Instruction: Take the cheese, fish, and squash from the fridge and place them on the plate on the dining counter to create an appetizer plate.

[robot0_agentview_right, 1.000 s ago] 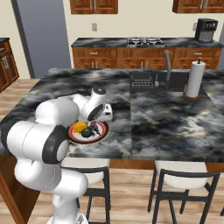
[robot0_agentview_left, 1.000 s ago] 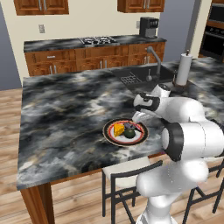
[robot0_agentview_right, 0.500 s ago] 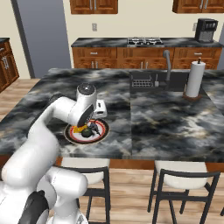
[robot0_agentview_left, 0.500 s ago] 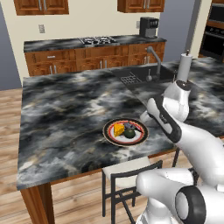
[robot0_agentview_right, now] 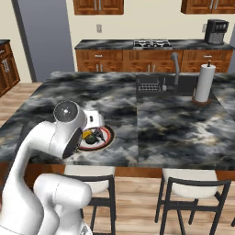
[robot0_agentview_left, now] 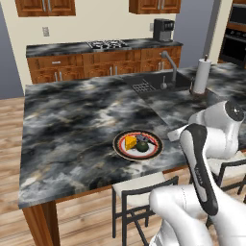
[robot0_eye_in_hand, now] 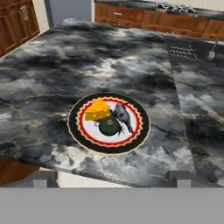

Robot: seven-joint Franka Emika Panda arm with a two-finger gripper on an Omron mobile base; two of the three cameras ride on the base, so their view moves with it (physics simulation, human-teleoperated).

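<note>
With cheese (robot0_eye_in_hand: 97,110), fish (robot0_eye_in_hand: 123,116) and squash (robot0_eye_in_hand: 109,126) plated (robot0_eye_in_hand: 109,146), the open, empty gripper (robot0_eye_in_hand: 111,178) needed only a clear retreat.

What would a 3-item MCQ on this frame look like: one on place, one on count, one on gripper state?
1. Where is the plate?
A. by the near edge of the dining counter
B. in the sink
C. on a stool

2. How many food items lie on it?
A. one
B. two
C. three

3. How do the jaws of the gripper stand?
A. shut on the fish
B. open, holding nothing
C. shut on the cheese

Key: 1 A, the hand view shows the plate near the counter's edge. 2 C, cheese, fish and squash. 3 B, the fingertips stand wide apart at the bottom of the hand view.
</note>
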